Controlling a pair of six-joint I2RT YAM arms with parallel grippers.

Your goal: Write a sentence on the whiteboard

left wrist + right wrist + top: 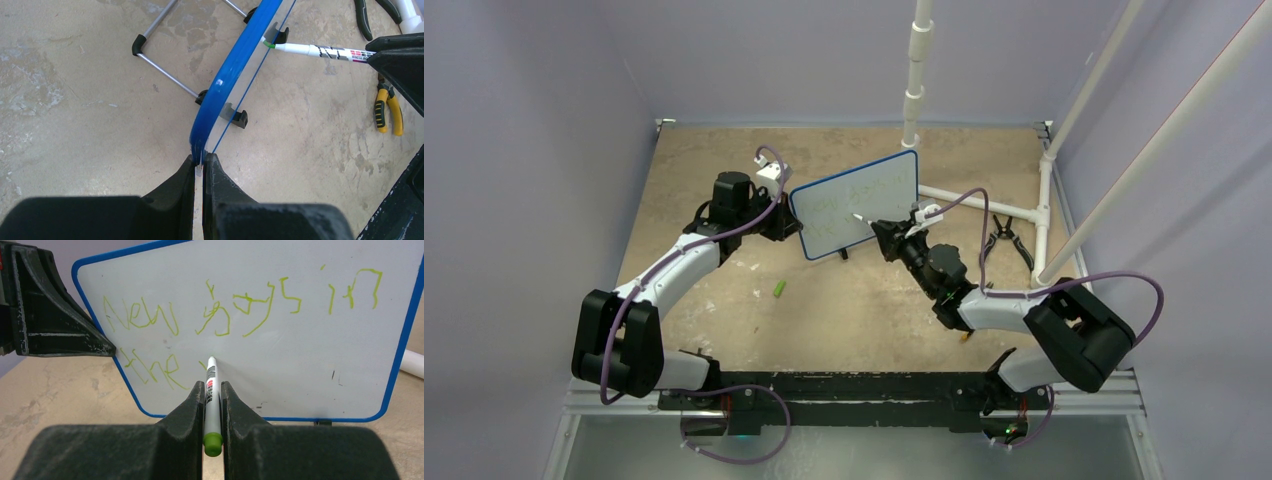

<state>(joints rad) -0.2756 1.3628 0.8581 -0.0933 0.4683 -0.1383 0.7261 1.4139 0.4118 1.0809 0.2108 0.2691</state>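
Observation:
The whiteboard (856,203), white with a thin blue frame, stands upright on black feet mid-table. My left gripper (790,222) is shut on its left edge; in the left wrist view the fingertips pinch the blue frame (215,100) at the gripper (201,161). My right gripper (886,235) is shut on a white marker (211,390) with a green end, its tip touching the board (300,355) in the second row. The sentence (240,305) is green handwriting: a top row across the board and "the" (150,367) below. The marker also shows in the left wrist view (320,50).
A green marker cap (780,289) lies on the table in front of the board. Black-handled pliers (1009,240) lie at the right by white pipe framing (984,200). Yellow-handled pliers (387,107) show in the left wrist view. A wire stand (165,70) lies behind the board.

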